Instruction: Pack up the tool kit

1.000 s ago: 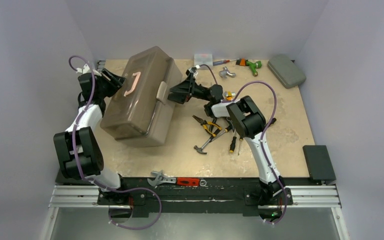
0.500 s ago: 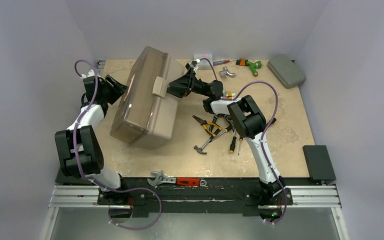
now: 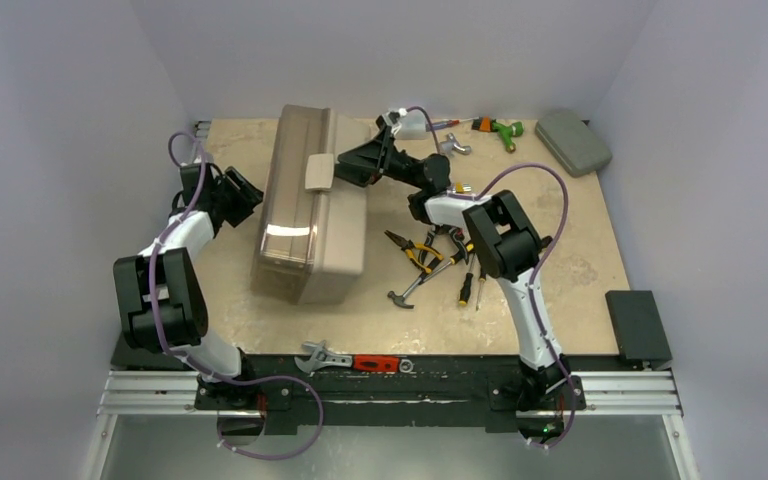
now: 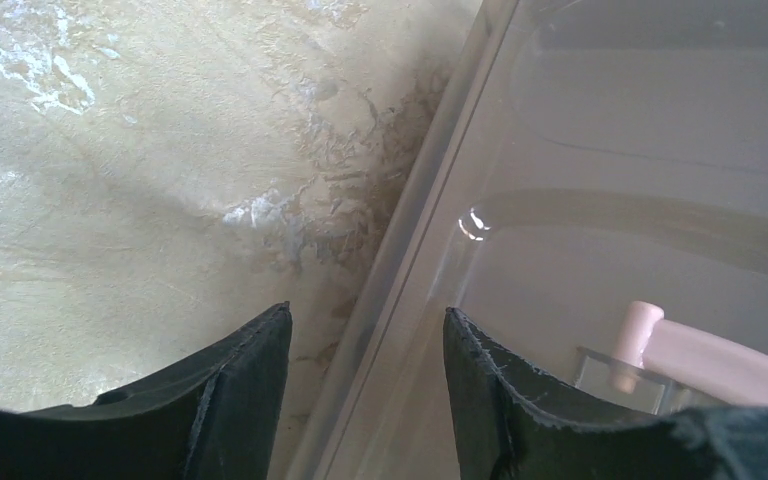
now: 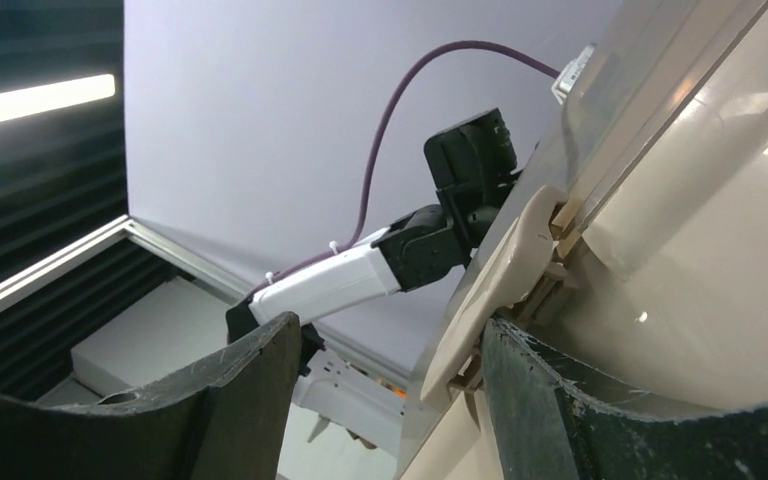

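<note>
My left gripper sits at the left flank of the toolbox. Its jaws are spread moderately wide and straddle the rim of the smoky clear lid without pinching it, and the pink handle shows just beyond the right finger in the wrist view. The long tan box is left of centre on the table, tipped onto one long side, so its pale latch faces up and to the right. My right gripper is at that latch, jaws wide, with the tab between the fingers and nearer the right one. I judge this as the opening step: next I need to flip the latch loose while the left side braces the box. The pliers, hammer and screwdrivers lie unpacked to the right.
</note>
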Motion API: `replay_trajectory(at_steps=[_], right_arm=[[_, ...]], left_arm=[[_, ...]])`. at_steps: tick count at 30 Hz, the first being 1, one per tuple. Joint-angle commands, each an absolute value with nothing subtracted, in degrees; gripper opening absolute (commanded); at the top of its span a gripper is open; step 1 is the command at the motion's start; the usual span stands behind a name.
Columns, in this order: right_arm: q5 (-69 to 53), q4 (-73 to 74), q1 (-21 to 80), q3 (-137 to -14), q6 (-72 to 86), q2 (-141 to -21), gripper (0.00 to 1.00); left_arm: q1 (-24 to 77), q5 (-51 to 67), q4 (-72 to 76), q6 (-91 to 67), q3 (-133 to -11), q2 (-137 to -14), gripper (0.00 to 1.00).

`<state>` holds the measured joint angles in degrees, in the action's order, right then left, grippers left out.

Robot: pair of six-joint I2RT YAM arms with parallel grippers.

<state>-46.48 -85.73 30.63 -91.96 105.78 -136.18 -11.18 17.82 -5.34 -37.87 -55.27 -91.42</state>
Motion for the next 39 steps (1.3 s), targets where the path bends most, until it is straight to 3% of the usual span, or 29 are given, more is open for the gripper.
replay_trajectory(at_steps=[1, 9, 19, 26, 35, 39], right_arm=[[-44.87, -77.01, 31.74, -86.66, 97.44, -132.39, 0.66], [-43.32, -60.77, 26.99, -75.18, 86.52, -121.31, 0.75], [-38.32, -18.44, 25.92, -82.88, 59.50, -110.75, 0.86], [-29.88, 1.03, 28.87, -88.84, 46.34, -108.79, 0.83], [-23.49, 10.90, 34.84, -95.35, 39.91, -108.36, 0.74], [-21.37, 15.67, 36.19, -99.80, 38.01, -109.96, 0.61]], left_arm=[[-6.27, 27.74, -13.37, -35.43, -53.76, -92.00, 0.56], [-6.77, 27.18, -14.60, -34.72, -54.34, -91.37, 0.56], [-10.82, 26.95, -18.19, -34.19, -56.45, -87.98, 0.59], [-11.41, 23.49, -22.84, -34.95, -57.32, -78.70, 0.67], [-11.40, 23.58, -25.83, -35.20, -57.92, -73.08, 0.70], [-11.43, 23.93, -26.08, -35.10, -57.96, -72.77, 0.70]])
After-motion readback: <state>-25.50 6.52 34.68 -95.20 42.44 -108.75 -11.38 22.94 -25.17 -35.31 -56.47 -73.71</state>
